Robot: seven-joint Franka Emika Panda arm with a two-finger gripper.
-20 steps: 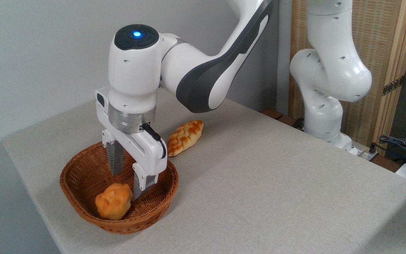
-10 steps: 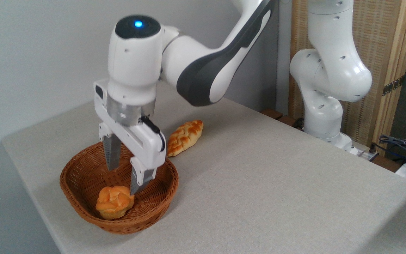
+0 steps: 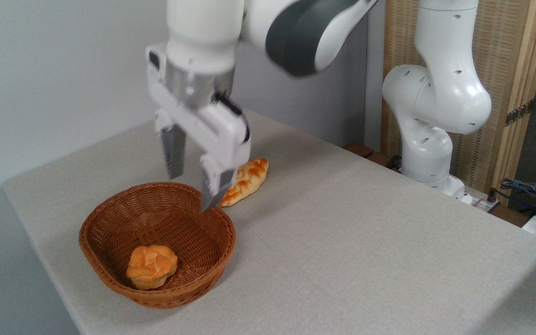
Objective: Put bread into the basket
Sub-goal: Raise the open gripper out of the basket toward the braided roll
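Holding 1 bread (image 3: 151, 266), 1 basket (image 3: 110, 279) sits below 1 empty tool (image 3: 190, 191).

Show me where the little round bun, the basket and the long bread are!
Bun (image 3: 151, 266), fixed camera view: on its knotted top.
Basket (image 3: 224, 226), fixed camera view: on its right rim.
Long bread (image 3: 249, 177), fixed camera view: on its plaited top, beside the basket.

There is one table (image 3: 342, 242). On it sits one basket (image 3: 110, 218). There are two breads: one small round bun (image 3: 151, 266) inside the basket, and one long loaf (image 3: 245, 180) lying on the table. There is one robot arm (image 3: 435, 102), and it has one gripper (image 3: 189, 193) with two fingers (image 3: 173, 156).
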